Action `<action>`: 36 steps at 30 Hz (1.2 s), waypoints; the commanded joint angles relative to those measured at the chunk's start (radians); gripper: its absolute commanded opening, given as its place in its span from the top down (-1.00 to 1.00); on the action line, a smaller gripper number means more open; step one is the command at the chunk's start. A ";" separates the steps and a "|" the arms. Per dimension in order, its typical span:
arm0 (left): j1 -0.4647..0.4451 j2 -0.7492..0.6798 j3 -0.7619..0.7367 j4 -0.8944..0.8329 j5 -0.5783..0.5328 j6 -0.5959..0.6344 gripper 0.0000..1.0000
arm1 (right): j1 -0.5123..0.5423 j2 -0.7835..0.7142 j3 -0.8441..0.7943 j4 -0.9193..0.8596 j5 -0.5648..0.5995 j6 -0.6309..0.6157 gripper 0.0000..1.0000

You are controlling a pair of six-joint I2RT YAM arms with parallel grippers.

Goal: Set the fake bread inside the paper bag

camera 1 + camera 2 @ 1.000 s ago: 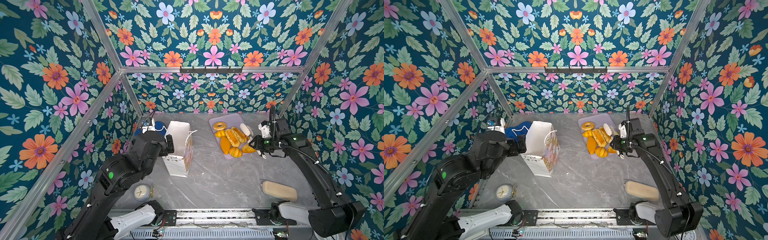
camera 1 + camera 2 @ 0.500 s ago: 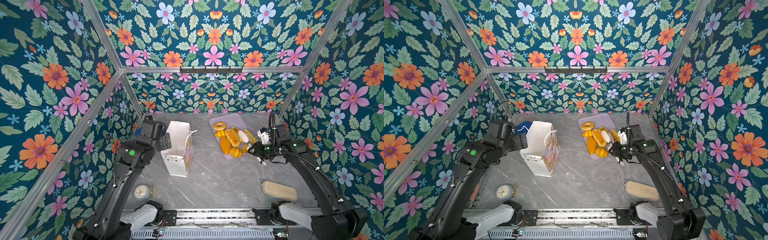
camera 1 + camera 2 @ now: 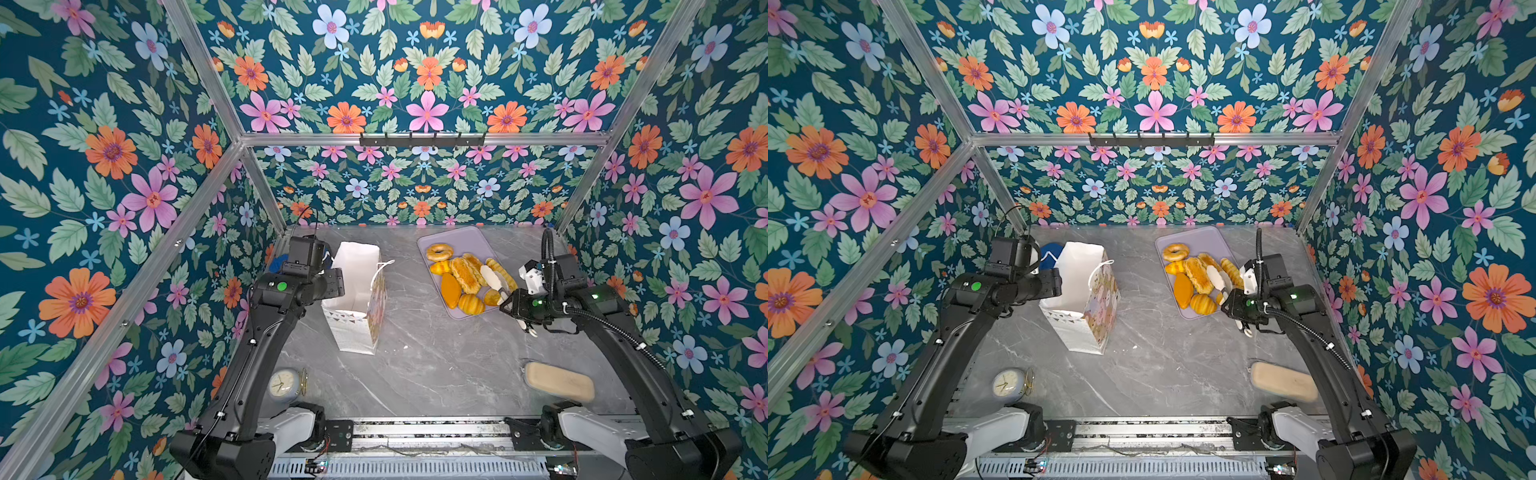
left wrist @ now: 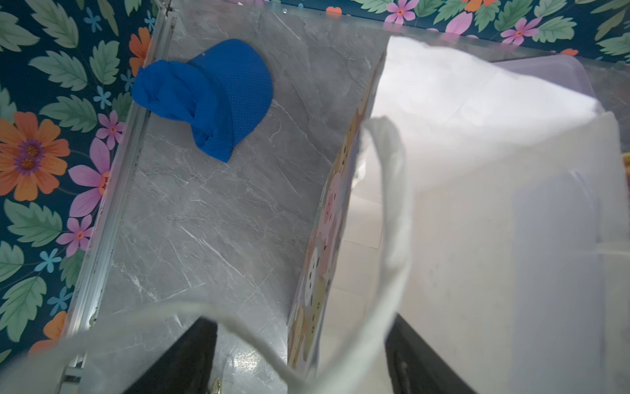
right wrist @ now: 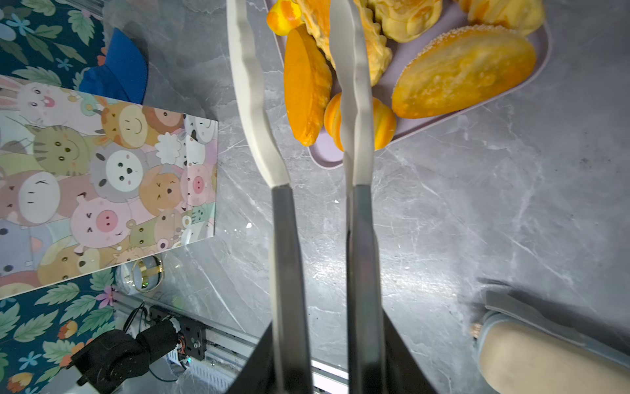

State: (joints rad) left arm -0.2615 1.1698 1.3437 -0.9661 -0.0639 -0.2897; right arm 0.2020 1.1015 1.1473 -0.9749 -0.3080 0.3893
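The fake bread [image 3: 463, 274] lies heaped on a lilac tray [image 3: 471, 237] at the far right of the counter [image 3: 436, 365]. A ring bagel [image 3: 439, 252] sits at the far end and the rest crowd the near half. The white tips of a pair of tongs [image 5: 286, 235] hang over the pile's near side, a little apart. An orange oval bun [image 5: 306, 85] shows in the gap between them (whether it is touched, I cannot tell). The right claw [image 3: 516, 309] is pinching the tongs by their grey arms.

The paper bag [image 3: 355, 272] stands upright left of the tray, apart from it, with its mouth open. The left claw [image 4: 303, 361] is spread astride the bag's printed wall, one finger outside and one inside, and a cord handle [image 4: 392, 211] loops across in front.

A blue cap [image 4: 211, 95] lies beyond the bag by the left wall. A small clock [image 3: 282, 384] sits at the near left and a pale beige oblong [image 3: 559, 380] at the near right.
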 commanded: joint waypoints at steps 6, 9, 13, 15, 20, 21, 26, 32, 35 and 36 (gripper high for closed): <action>0.002 -0.003 -0.038 0.099 0.121 0.001 0.13 | -0.083 0.003 -0.024 0.049 0.069 0.016 0.23; 0.002 -0.013 -0.055 0.112 0.156 -0.010 0.32 | -0.128 0.038 -0.008 0.044 0.083 -0.024 0.22; 0.002 -0.018 -0.077 0.184 0.221 -0.041 0.58 | -0.138 0.101 0.025 0.031 0.073 -0.064 0.22; 0.002 -0.018 -0.085 0.210 0.258 -0.062 0.73 | -0.138 0.129 0.041 0.031 0.042 -0.073 0.22; 0.003 -0.029 -0.102 0.271 0.345 -0.125 0.91 | -0.137 0.182 0.092 0.014 -0.012 -0.099 0.22; 0.004 -0.032 -0.106 0.285 0.361 -0.140 0.95 | -0.136 0.190 0.103 0.010 -0.024 -0.103 0.22; 0.003 -0.056 -0.144 0.362 0.449 -0.225 1.00 | -0.124 0.220 0.128 0.012 -0.074 -0.100 0.22; 0.003 -0.065 -0.158 0.336 0.446 -0.223 1.00 | -0.071 0.259 0.129 0.023 -0.074 -0.092 0.22; 0.002 -0.060 -0.166 0.320 0.453 -0.214 1.00 | -0.019 0.286 0.128 0.026 -0.065 -0.086 0.23; 0.002 -0.060 -0.175 0.323 0.458 -0.215 1.00 | -0.008 0.292 0.125 0.032 -0.066 -0.081 0.22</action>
State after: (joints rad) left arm -0.2600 1.1099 1.1786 -0.6510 0.3733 -0.4980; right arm 0.1726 1.3842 1.2720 -0.9565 -0.3630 0.3042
